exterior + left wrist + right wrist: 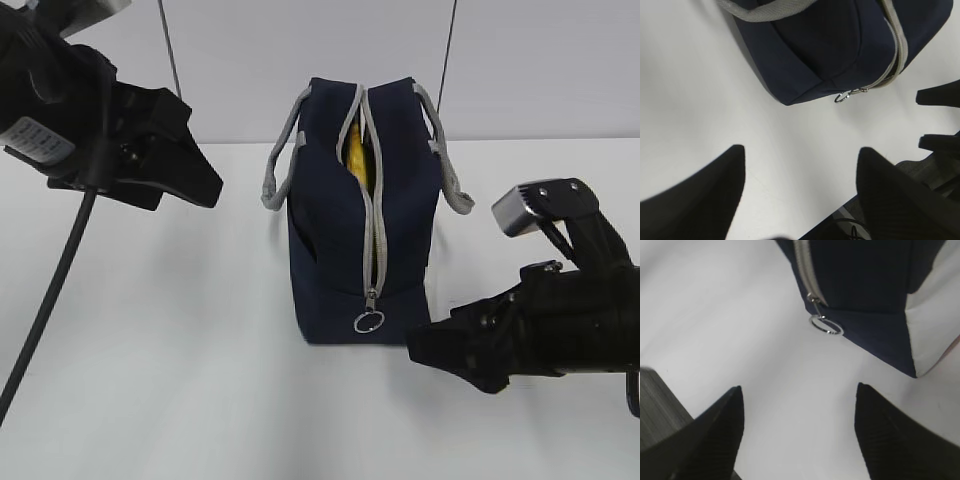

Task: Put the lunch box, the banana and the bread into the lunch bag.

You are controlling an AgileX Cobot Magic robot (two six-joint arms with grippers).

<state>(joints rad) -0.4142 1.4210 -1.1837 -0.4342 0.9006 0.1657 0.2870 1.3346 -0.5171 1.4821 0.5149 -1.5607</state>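
Note:
The navy lunch bag stands upright mid-table with grey handles. Its grey zipper runs up the near end and is partly open at the top. The yellow banana shows inside the gap. The ring pull hangs low on the near end and also shows in the left wrist view and the right wrist view. The lunch box and the bread are hidden. My left gripper is open and empty, left of the bag. My right gripper is open and empty, low at the bag's right near corner.
The white table carries nothing else around the bag. The table's front edge and dark cabling below it show in the left wrist view. The bag's white side panel shows in the right wrist view.

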